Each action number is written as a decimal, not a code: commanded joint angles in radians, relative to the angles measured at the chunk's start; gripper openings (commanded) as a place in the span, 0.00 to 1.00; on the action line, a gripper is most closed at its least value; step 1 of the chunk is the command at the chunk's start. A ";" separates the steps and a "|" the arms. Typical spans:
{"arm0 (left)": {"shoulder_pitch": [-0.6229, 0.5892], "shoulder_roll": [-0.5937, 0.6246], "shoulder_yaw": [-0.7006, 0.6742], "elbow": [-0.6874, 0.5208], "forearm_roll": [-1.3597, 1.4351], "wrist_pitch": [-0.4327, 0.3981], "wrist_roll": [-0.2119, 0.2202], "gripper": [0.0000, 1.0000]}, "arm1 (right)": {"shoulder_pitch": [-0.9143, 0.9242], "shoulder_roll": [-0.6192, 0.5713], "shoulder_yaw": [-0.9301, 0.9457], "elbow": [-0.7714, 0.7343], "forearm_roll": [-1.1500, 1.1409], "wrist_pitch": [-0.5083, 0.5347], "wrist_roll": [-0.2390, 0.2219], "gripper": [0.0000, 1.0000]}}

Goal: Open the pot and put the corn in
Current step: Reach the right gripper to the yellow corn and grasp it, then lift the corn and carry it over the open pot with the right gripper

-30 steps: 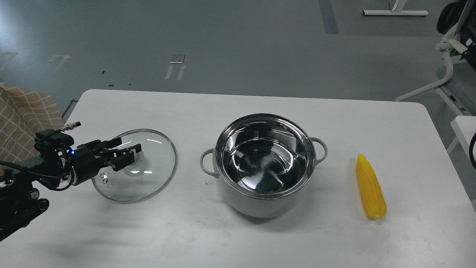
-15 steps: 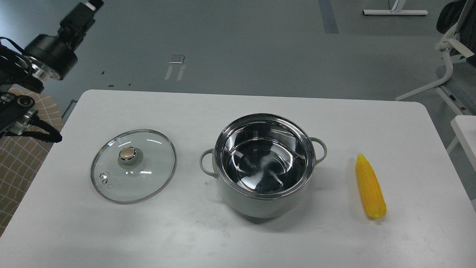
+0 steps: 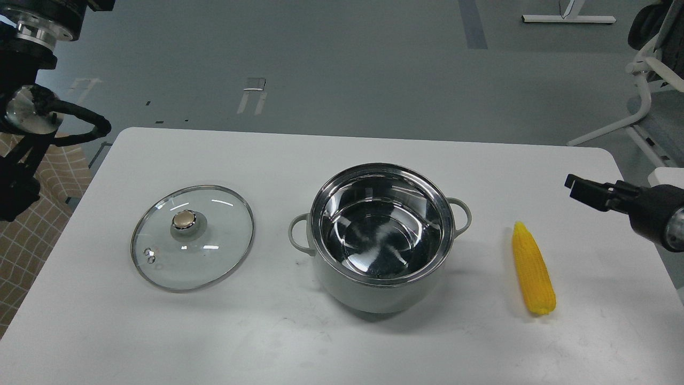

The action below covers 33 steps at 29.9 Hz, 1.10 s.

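pot (image 3: pixel 381 235) uncovered, mid-bench, steel inside bare | lid (image 3: pixel 193 237) flat on bench toward left edge, knob up | corn (image 3: pixel 533 269) lying near right edge, tip toward far edge | right gripper (image 3: pixel 580 188) above right edge, beyond corn, apart from it — open or closed: cannot tell; left gripper out of view — arm only at far-left corner

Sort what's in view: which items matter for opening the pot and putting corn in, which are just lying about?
Job:
pot, already open
corn, on the table right of the pot
glass lid, set down left of the pot
right gripper, above the corn

Lying about:
checked cloth
chair
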 commanded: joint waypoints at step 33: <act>0.036 -0.030 0.011 -0.001 0.009 -0.002 0.010 0.98 | -0.011 0.224 -0.089 -0.109 -0.222 0.000 -0.063 0.00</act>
